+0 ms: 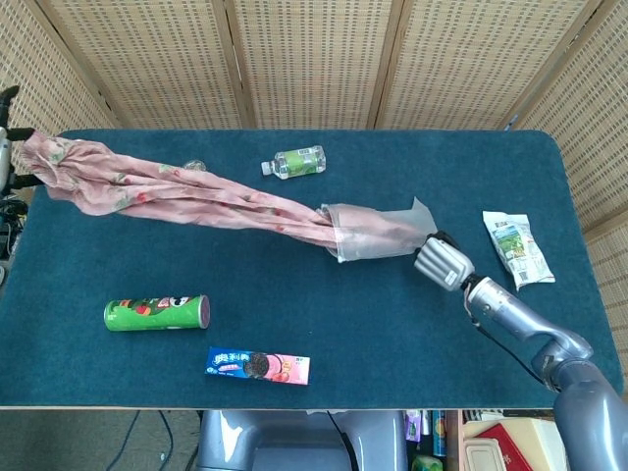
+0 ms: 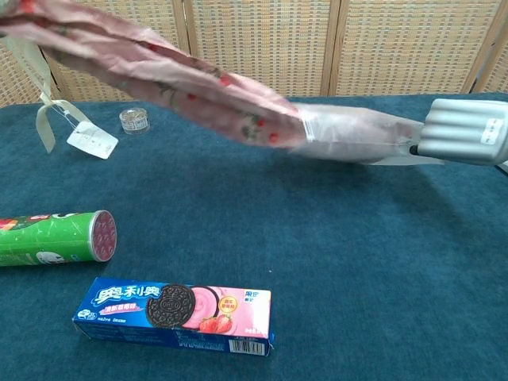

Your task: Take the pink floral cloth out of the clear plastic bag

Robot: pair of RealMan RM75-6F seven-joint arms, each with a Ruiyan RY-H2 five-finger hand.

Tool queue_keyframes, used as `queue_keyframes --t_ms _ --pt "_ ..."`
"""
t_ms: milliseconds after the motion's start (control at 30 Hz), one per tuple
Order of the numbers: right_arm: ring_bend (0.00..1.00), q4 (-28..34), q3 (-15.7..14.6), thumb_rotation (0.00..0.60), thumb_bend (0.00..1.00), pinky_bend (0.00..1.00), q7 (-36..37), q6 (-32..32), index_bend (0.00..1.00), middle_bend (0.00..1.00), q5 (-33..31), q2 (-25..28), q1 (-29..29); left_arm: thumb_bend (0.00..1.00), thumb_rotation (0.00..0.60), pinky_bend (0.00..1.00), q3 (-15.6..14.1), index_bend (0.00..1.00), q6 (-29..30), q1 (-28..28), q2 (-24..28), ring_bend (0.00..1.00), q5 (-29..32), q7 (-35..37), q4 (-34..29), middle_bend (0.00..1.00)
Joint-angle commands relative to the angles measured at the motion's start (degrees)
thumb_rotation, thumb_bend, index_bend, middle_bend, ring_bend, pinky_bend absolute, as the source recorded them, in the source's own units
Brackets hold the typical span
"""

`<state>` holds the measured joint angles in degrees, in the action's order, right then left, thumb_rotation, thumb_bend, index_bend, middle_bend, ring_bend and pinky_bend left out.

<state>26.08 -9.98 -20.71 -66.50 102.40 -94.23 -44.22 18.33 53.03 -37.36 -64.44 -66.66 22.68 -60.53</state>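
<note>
The pink floral cloth (image 1: 186, 198) is stretched taut in the air from the table's far left to the middle; in the chest view the cloth (image 2: 167, 75) runs from the top left corner. Only a sliver of my left hand (image 1: 5, 147) shows at the frame's left edge, gripping the cloth's end. The cloth's other end still sits inside the mouth of the clear plastic bag (image 1: 378, 232), also seen as the bag (image 2: 357, 133). My right hand (image 1: 444, 263) grips the bag's closed end; it is the silver hand (image 2: 468, 132) at the right. A white tag (image 2: 91, 140) dangles from the cloth.
A water bottle (image 1: 297, 162) lies at the back centre, with a small clear jar (image 2: 134, 120) to its left. A green chips can (image 1: 157, 313) and an Oreo box (image 1: 257, 365) lie near the front left. A snack packet (image 1: 517, 248) lies at the right.
</note>
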Motion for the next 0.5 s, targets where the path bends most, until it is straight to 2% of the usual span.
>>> queue_keyframes --t_ms 33,267,500 --pt "0.71 -0.58 0.43 0.6 0.78 0.92 -0.07 0.58 0.74 0.82 -0.83 0.82 1.0 0.38 0.6 0.0 -0.41 0.71 0.1 1.7 1.25 0.0 -0.11 2.14 2.04 0.0" --pt "0.71 -1.16 0.63 0.6 0.78 0.92 -0.09 0.55 0.74 0.82 -1.4 1.43 2.67 0.38 0.6 0.0 -1.21 0.71 0.14 3.8 1.34 0.0 -0.97 6.15 4.67 0.0" --pt "0.71 -1.4 0.9 0.6 0.78 0.92 -0.27 -0.34 0.74 0.82 -1.38 1.29 3.34 0.38 0.6 0.0 -1.79 0.71 0.81 4.21 1.08 0.0 -2.1 5.6 4.81 0.0"
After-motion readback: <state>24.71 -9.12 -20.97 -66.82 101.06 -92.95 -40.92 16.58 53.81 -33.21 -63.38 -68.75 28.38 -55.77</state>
